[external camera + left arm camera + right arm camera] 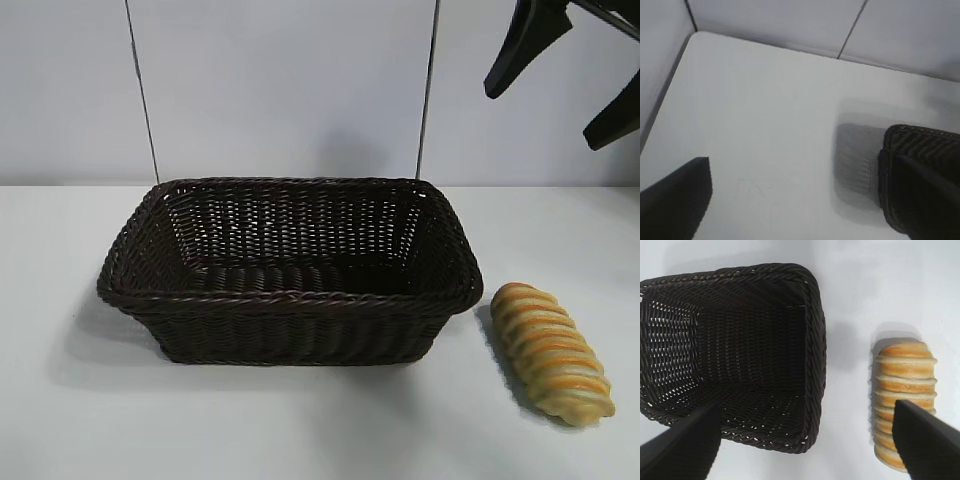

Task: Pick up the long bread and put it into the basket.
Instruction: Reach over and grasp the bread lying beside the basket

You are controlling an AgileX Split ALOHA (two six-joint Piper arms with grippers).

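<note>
Nearest the exterior camera: long bread (551, 352) lying flat on the white tabletop (300, 430), just beside the basket's right end, not touching it, long axis angled toward the camera. Nothing grips it. Golden-orange crust with pale crosswise stripes, rounded ends. Judged light, and either soft or a stiff replica; can't tell which. Ridged surface should give grip, and it shouldn't be fragile. Best hold: across the narrow width at mid-length, jaws on the two long flanks; an end grab would likely let it tip or swing.

Next back: basket (285, 295), dark brown wicker, rectangular, braided rim, upright and empty. Wide mouth, so the drop should need little aiming.

Farthest and highest: right gripper (565, 75) in the exterior view's upper right, above and behind the bread, jaws spread wide and empty. In its wrist view the fingers (927, 442) frame the basket (735, 355) and bread (902, 395) from above, one finger overlapping the loaf's near end.

Left gripper (805, 200) off to the basket's (922, 175) left side over bare tabletop, jaws wide open, holding nothing.
</note>
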